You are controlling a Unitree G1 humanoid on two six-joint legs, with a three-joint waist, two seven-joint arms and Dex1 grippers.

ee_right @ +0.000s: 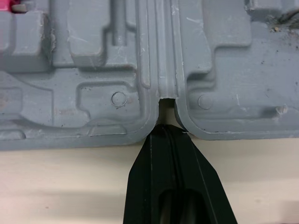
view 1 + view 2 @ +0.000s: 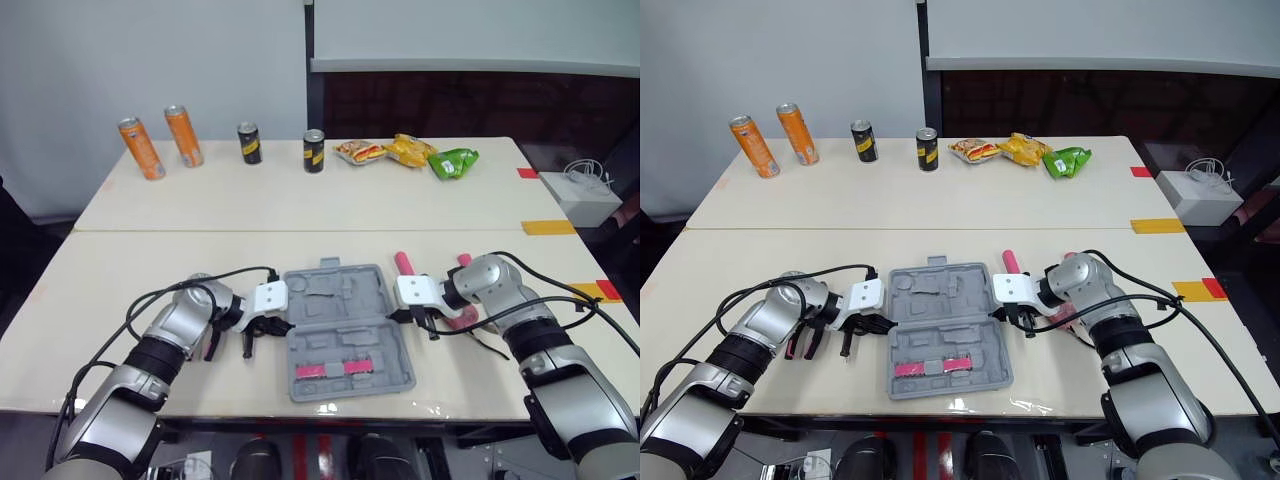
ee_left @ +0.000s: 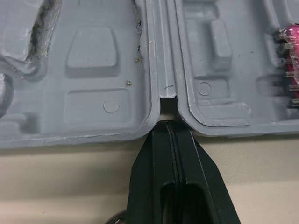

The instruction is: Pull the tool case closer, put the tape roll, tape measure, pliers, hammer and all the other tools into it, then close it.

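The case (image 2: 345, 330) lies open and flat near the front edge of the bench (image 2: 120, 280), between the two arms, lid half farther out and base half nearer. The lid's moulded recesses are bare grey; the base carries a pink strip (image 2: 335, 370) in one recess. At each end of the hinge (image 3: 168, 91) there is a small notch where the two halves meet. The left gripper (image 3: 169, 127) has its jaws clenched together with nothing between them, the tip touching the notch at the case's left end. The right gripper (image 1: 164, 130) mirrors it at the right end — jaws likewise pressed together on nothing, tip against the notch. Just to the right of the case, two pink handles (image 2: 405, 263) lie on the bench, partly hidden by the right arm; what tools they belong to cannot be told. By the left wrist lie some dark tools (image 2: 212, 345), too covered to name. Across the seam, on the far bench, stand two orange cans (image 2: 140, 148) at the left and two black cans (image 2: 249, 143) beside them — then a cluster of snack packs (image 2: 410, 150) farther right. A white box (image 2: 580, 198) sits off the bench's right end.
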